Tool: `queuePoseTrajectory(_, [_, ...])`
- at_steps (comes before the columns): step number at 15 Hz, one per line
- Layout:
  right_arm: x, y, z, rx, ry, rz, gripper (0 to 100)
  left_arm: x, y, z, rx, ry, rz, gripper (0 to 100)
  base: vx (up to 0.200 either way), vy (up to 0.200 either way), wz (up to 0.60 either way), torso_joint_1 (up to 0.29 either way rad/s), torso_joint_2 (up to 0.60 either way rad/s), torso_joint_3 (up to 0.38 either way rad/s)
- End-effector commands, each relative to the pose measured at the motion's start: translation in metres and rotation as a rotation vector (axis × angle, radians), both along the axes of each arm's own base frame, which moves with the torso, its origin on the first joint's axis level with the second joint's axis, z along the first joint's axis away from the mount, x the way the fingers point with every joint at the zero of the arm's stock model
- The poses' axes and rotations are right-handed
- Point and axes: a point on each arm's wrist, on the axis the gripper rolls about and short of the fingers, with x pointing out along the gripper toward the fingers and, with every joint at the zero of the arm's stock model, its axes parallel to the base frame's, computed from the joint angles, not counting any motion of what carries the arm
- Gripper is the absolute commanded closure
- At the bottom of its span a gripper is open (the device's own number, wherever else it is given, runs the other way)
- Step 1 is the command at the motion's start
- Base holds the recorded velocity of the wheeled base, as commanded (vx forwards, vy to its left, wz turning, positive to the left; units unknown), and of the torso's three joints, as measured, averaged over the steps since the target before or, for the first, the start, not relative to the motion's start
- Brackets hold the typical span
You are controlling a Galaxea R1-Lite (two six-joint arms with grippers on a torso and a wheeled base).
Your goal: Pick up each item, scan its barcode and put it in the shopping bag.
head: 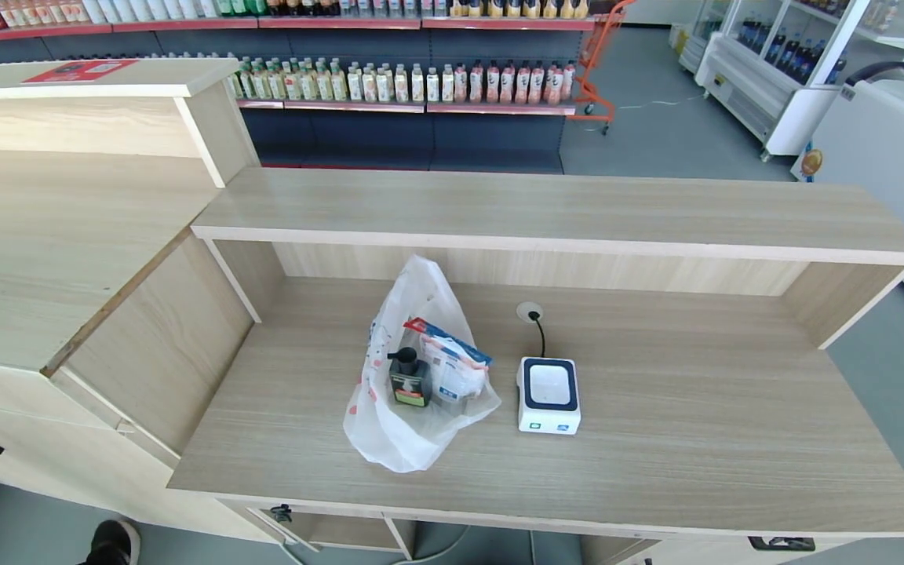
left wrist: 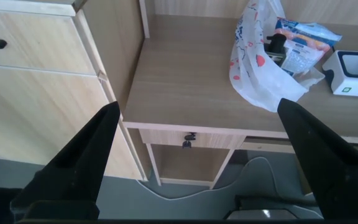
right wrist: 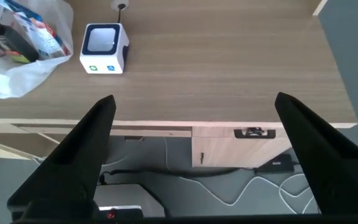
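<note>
Both the left end effector (left wrist: 196, 106) and the right end effector (right wrist: 194, 98) hung spread wide with nothing in them, off the front edge of the worktop (head: 695, 424). The pump bottle (head: 410, 379) and the blue-and-white packet (head: 452, 365) sat inside the shopping bag (head: 389, 428), mid-worktop and just beside the barcode scanner (head: 548, 395). To my eye the danger lay in that limp, thin bag: its mouth gaped on the scanner's side, so any nudge could tip the bottle or spill the packet out.
</note>
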Motion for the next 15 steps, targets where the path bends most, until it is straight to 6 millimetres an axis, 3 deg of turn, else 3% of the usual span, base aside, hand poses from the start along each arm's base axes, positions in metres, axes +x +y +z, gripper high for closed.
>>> queuePoseTrajectory(1, [-0.0055, -0.0002, -0.0023, -0.009, -0.064, 0.002, 0, 0.0, 0.0, 0.0, 0.0, 0.0, 0.0, 0, 0.0, 0.0, 0.0, 0.0, 0.0, 0.0])
queuePoseTrajectory(11, [-0.0055, -0.0002, -0.0023, -0.004, -0.064, 0.005, 0, 0.0, 0.0, 0.0, 0.0, 0.0, 0.0, 0, 0.0, 0.0, 0.0, 0.0, 0.0, 0.0])
queuePoseTrajectory(15, [-0.0055, -0.0002, -0.0023, -0.01, -0.064, 0.005, 0, 0.0, 0.0, 0.0, 0.004, 0.0, 0.0, 0, 0.0, -0.2, 0.0, 0.005, 0.0, 0.002])
